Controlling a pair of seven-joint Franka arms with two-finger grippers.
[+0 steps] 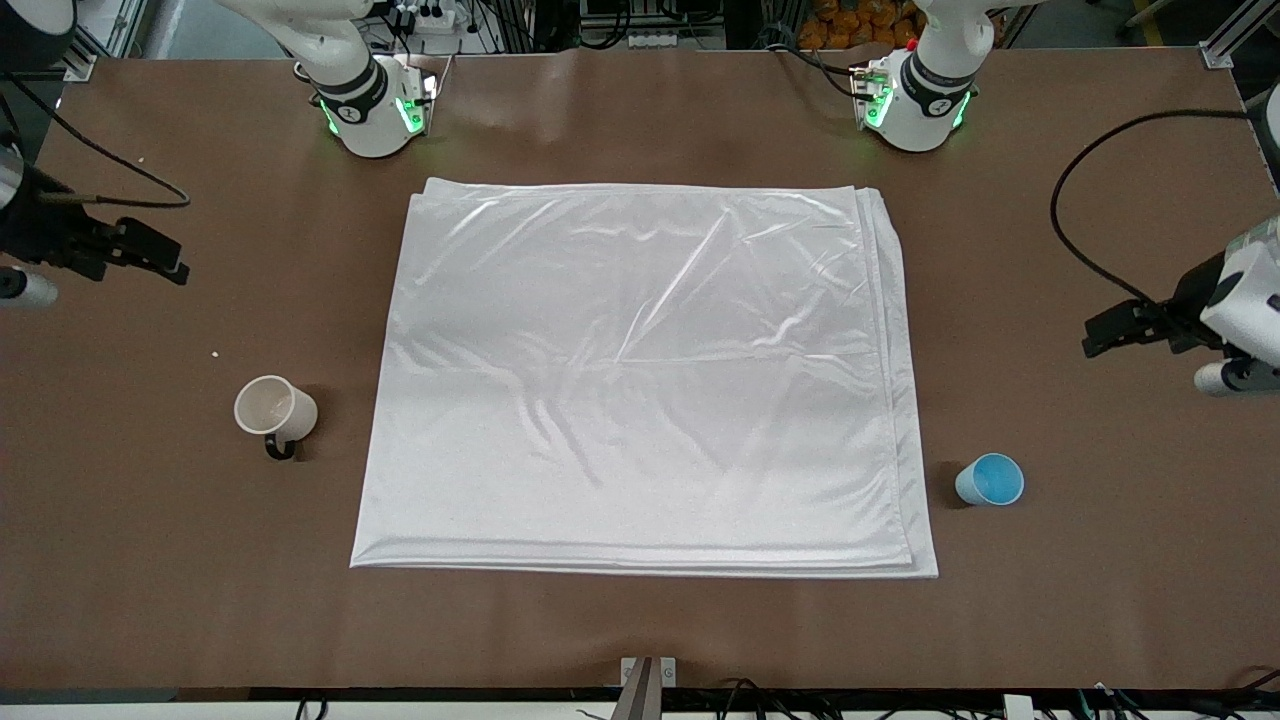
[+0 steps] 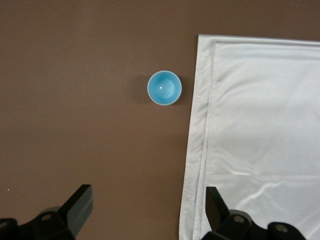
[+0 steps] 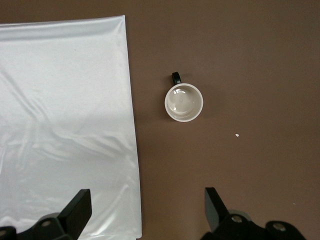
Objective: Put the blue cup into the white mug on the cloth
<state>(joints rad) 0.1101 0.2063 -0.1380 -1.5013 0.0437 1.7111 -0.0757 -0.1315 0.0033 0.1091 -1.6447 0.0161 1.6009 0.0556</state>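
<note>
The cloth (image 1: 645,375), large, shiny white and folded in layers with soft wrinkles, is spread flat in the middle of the table. The white mug (image 1: 274,409) with a black loop handle is stood upright and empty on the bare table beside the cloth toward the right arm's end. The blue cup (image 1: 990,480), handleless and empty, is stood upright just beside the cloth toward the left arm's end.

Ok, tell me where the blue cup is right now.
The blue cup stands upright on the bare table beside the cloth, off its edge toward the left arm's end, near the cloth's corner closest to the front camera.

blue cup (image 1: 989,479) standing apart from cloth (image 1: 640,380), white mug (image 1: 273,408) likewise, open table around both
</note>
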